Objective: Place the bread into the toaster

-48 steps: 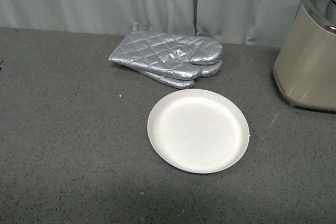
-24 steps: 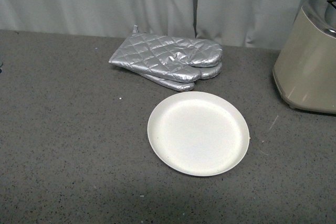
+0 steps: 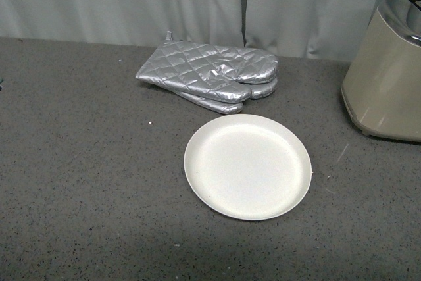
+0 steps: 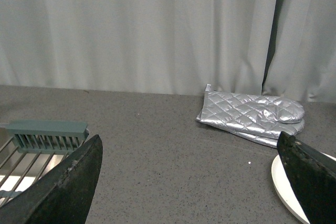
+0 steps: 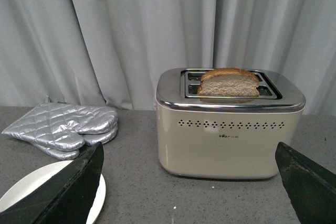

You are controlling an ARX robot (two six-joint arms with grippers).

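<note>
I check the bread (image 5: 229, 83) first: it stands upright in one slot of the toaster (image 5: 230, 124), top part sticking out above the shiny metal top. Judged: slice is in, but not pushed down, so it sits high, prob. lever not pressed; lever itself I cannot see. Bread is light tan w/ dark brown crust, rounded end up, looks intact.

Right hand (image 5: 189, 192): fingers spread wide, nothing between them, well back from the toaster, facing it. Left hand (image 4: 191, 187): likewise wide apart, empty, over the table (image 3: 85, 162).

Plate (image 3: 248, 166) is bare, which fits the slice sitting in the toaster. Oven mitts (image 3: 210, 76) lie stacked behind the plate, not touching it. Rack (image 4: 42, 140) at the left-wrist view's edge, unrelated.
</note>
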